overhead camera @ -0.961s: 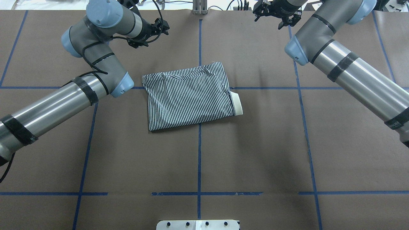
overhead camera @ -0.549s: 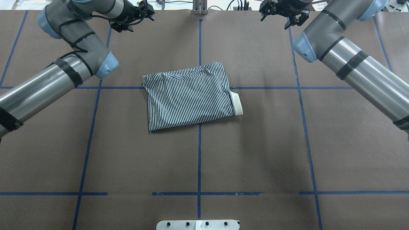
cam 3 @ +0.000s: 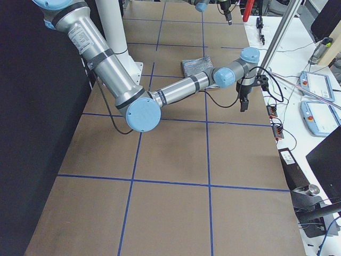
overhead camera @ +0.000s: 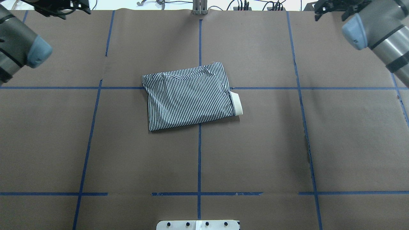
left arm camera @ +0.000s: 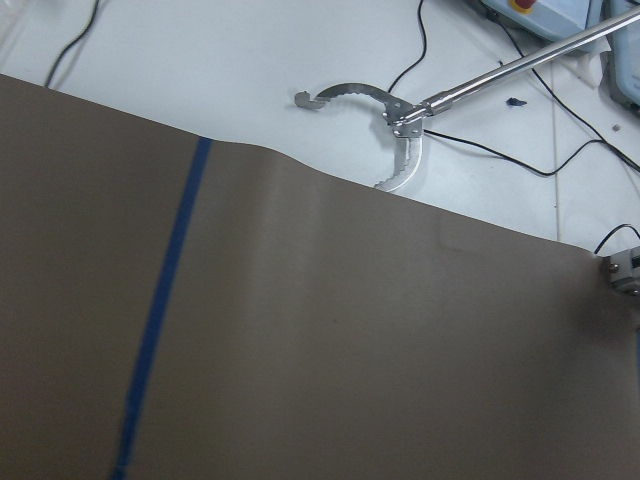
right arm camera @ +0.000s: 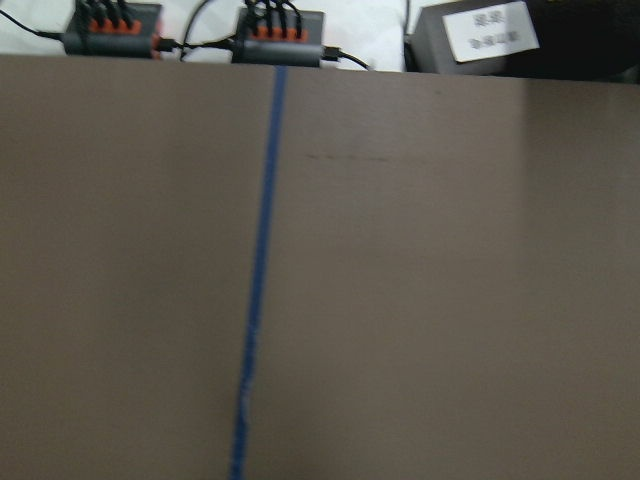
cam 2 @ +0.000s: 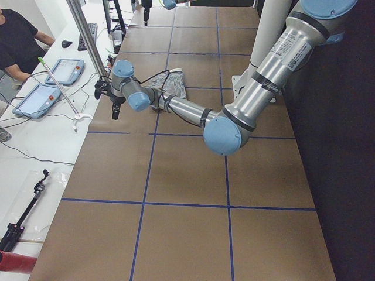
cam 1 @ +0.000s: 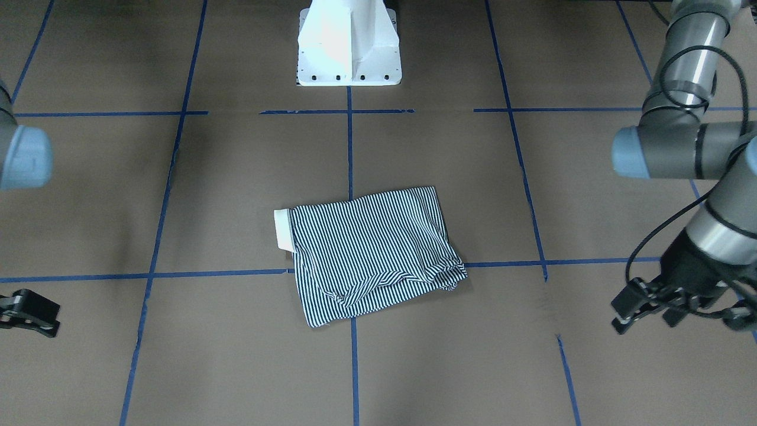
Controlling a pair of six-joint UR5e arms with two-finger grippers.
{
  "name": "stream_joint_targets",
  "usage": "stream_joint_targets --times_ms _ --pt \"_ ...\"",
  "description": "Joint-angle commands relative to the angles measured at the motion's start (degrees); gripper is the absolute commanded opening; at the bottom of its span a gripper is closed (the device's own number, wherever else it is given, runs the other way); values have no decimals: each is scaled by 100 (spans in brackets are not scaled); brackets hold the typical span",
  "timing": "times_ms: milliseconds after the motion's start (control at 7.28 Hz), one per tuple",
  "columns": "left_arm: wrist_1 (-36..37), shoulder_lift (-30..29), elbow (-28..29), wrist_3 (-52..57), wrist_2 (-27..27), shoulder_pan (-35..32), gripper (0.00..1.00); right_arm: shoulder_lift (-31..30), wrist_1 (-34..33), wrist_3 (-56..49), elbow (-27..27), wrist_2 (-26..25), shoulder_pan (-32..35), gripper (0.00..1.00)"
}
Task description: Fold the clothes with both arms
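Stripes catch the eye: the folded polo shirt [overhead camera: 190, 97] lies flat near the middle of the brown worktop [overhead camera: 255, 153], a little toward the operators' edge. Its long axis runs between the worktop's two ends, slightly skewed, with the cream collar [overhead camera: 238, 105] poking out toward the robot's right end. The left gripper [cam 1: 644, 319] and right gripper [cam 1: 50, 318] hang by the far corners, well apart from it, fingers spread, holding nothing.
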Motion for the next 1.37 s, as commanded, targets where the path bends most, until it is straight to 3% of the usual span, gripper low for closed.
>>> stream_joint_targets --times_ms 0,275,549,824,1236 --pt "890 994 -833 2035 -32 -774 100 -989 -452 -1738 289 485 793 100" --pt "1182 1601 -835 3688 -477 -1555 100 -2280 -434 -2769 630 1366 1724 100" --pt "1174 2199 -826 4667 -770 -2006 100 -3284 -469 -2790 1403 1369 2044 100" --pt "1322 2439 -861 5067 -988 -2104 100 -3639 -496 -2834 1757 1351 2019 100" --pt "1132 3095 -1307 5174 -1360 -2254 100 -3911 -549 -3027 1837 1325 2096 100"
